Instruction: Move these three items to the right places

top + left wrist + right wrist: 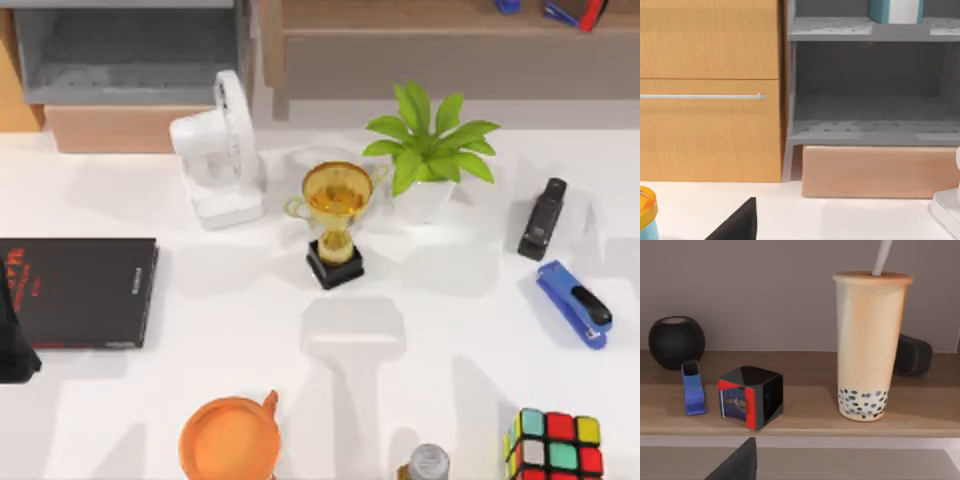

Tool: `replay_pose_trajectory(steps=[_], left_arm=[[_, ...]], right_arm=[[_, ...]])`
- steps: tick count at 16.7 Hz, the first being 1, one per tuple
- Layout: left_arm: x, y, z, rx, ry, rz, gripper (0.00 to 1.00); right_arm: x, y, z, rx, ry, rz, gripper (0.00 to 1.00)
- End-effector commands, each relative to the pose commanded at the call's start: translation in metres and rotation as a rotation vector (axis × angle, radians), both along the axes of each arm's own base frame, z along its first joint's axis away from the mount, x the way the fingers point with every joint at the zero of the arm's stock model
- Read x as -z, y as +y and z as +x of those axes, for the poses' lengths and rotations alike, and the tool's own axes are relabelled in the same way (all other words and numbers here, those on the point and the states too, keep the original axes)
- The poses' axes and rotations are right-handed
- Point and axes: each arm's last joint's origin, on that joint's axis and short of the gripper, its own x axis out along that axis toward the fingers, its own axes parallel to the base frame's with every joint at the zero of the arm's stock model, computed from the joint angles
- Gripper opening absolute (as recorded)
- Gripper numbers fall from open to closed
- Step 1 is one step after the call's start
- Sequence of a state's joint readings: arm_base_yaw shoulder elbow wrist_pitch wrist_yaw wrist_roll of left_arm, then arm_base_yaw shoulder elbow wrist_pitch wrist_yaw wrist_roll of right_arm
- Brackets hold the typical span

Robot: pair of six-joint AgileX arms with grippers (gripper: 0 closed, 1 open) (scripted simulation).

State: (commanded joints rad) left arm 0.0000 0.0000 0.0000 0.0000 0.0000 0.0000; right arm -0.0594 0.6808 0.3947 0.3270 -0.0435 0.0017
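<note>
White tabletop (250, 320) all around, and the puzzle cube (556, 445) sits at its near right corner. Up on the grey shelf (840, 27) stands the teal book (896, 10). Neither gripper's fingers can be told open or closed.

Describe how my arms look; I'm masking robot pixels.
The left arm is a matte black, angular piece at the top view's left edge. The left gripper and right gripper each appear as a plain black wedge, with no markings or cables visible.
</note>
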Motion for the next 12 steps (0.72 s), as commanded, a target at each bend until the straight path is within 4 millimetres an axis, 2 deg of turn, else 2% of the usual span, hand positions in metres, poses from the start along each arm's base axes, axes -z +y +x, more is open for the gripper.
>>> replay_pose_trajectory(steps=[3, 7, 9, 12], left_arm=[[0.0, 0.0, 0.0, 0.0, 0.0, 0.0, 1.0], [0.0, 0.0, 0.0, 0.0, 0.0, 0.0, 1.0], [0.0, 0.0, 0.0, 0.0, 0.0, 0.0, 1.0], [0.0, 0.0, 0.0, 0.0, 0.0, 0.0, 1.0]], right_arm=[[-0.01, -0.008, 0.057, 0.003, 0.044, -0.004, 1.0], [0.004, -0.021, 0.134, 0.005, 0.085, -0.007, 1.0], [0.015, -0.028, 0.165, 0.006, 0.083, -0.007, 1.0], [0.026, -0.036, 0.198, 0.005, 0.056, -0.004, 1.0]])
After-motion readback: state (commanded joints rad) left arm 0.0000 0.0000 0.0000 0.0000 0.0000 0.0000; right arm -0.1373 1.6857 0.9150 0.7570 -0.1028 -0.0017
